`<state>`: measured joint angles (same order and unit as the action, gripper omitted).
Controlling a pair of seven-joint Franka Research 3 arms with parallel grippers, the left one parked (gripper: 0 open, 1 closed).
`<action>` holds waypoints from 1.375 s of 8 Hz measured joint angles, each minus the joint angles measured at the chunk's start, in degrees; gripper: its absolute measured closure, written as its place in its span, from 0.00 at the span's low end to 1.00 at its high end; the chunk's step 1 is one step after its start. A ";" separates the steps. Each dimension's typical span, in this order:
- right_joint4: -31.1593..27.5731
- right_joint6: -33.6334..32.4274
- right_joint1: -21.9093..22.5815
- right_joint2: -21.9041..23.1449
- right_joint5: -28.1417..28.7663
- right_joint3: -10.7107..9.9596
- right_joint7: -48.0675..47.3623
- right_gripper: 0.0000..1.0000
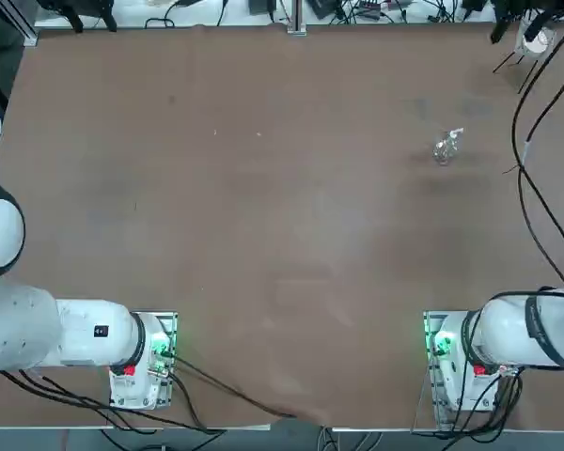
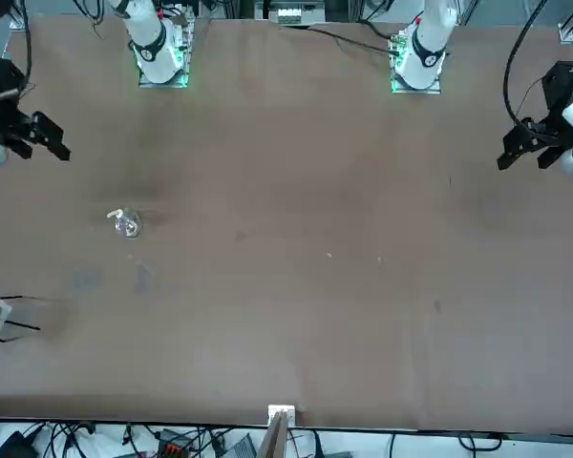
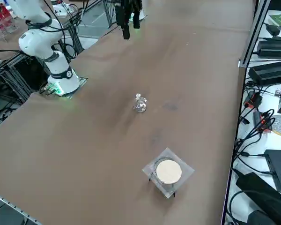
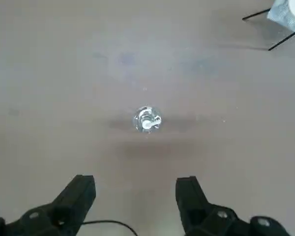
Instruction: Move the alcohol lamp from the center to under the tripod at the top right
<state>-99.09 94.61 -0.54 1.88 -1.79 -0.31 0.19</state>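
1. Brown tabletop (image 1: 263,235); glass lamp (image 3: 140,104) stands on it, well apart from the tripod (image 3: 169,172).
2. My right gripper (image 4: 136,189) hangs above the tabletop, short of the lamp; fingers wide apart, holding nothing.
3. Lamp probably light, stiff, slippery, breakable; I'd take its rounded body from both sides, softly, sparing the neck.
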 joint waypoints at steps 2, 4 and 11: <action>-5.11 5.79 -0.78 -1.17 0.00 -0.09 0.00 0.00; -12.59 14.77 -1.74 -1.64 0.00 -0.25 0.11 0.00; -30.77 40.99 -2.00 -5.69 0.01 -0.26 -0.08 0.00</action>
<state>-129.86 135.59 -2.54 -3.82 -1.78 -0.57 0.11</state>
